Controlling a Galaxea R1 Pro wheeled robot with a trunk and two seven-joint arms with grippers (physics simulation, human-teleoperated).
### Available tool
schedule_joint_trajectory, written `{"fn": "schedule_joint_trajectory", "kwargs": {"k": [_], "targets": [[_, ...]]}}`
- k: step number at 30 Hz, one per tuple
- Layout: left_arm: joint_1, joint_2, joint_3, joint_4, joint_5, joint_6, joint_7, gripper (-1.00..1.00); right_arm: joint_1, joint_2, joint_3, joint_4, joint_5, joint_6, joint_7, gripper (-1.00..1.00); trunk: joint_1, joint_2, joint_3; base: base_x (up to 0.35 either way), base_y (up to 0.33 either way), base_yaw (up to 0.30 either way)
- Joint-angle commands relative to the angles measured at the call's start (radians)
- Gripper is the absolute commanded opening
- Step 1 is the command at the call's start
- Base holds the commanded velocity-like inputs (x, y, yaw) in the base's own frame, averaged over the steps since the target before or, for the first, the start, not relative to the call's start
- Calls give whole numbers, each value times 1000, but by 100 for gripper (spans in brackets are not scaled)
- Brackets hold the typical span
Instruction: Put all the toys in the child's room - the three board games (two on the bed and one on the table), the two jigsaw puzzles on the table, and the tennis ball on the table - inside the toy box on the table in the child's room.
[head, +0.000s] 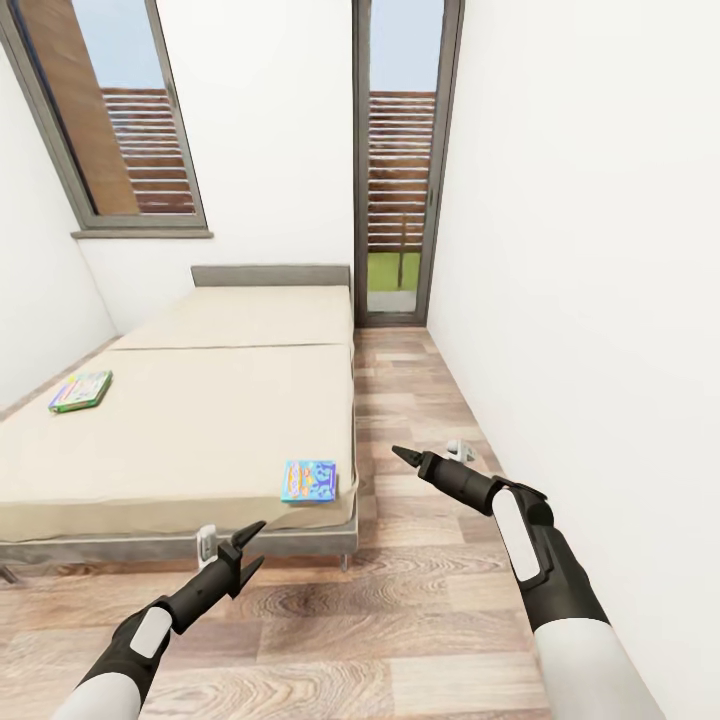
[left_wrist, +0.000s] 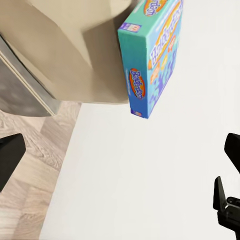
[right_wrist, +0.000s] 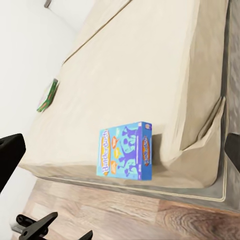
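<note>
Cream two-section mattress of the low bed carries two flat board games: a blue box with orange drawings at the near right corner and a green-bordered box near the far left edge. Both lie untouched, well apart from each other. Left gripper hovers over the wood-plank floor just in front of the bed frame, jaws spread and empty. Right gripper hangs over the floor to the right of the bed; whether its jaws are apart cannot be told. Judged from this, no bed game is yet collected, so the task appears barely begun.
</note>
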Motion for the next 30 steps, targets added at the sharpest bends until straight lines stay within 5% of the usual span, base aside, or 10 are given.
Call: {"fn": "schedule_joint_trajectory", "kwargs": {"k": [1, 30], "targets": [[-1, 0, 3, 1, 2, 6, -2, 100, -1, 1, -3, 0, 0, 8, 3, 100, -4, 7, 2, 0, 0, 0], [-1, 1, 3, 1, 2, 6, -29, 100, -1, 1, -1, 3, 5, 8, 3, 100, -31, 56, 24, 0, 0, 0]]}}
